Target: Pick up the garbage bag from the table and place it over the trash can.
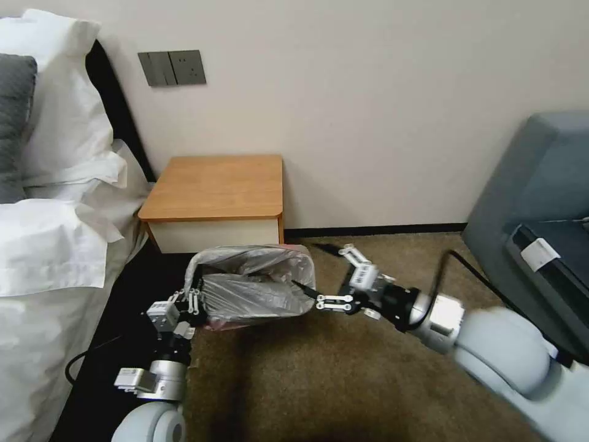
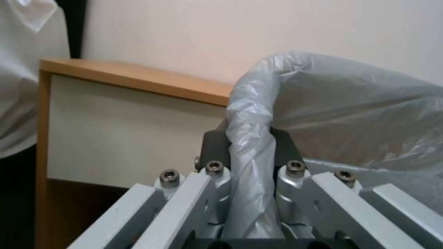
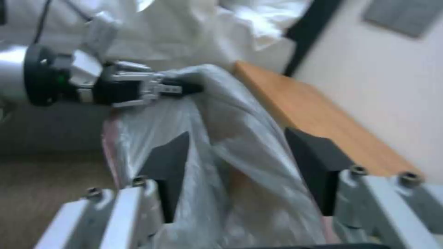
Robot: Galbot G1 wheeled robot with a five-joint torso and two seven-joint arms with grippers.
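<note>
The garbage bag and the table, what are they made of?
The garbage bag looks like thin plastic: grey, see-through, crinkled and a bit shiny, with a pink edge. The left gripper is shut on it. The table seems to be wood or a wood-look board: smooth orange-brown top with faint grain, and a matte white front.

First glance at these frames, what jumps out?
The garbage bag is stretched open low over the carpet in front of the table, held from the left side. The left hand is pinched on the bag's left edge, while the right hand sits at its right edge with its fingers spread around the plastic. White bedding is piled to the left of the table.
</note>
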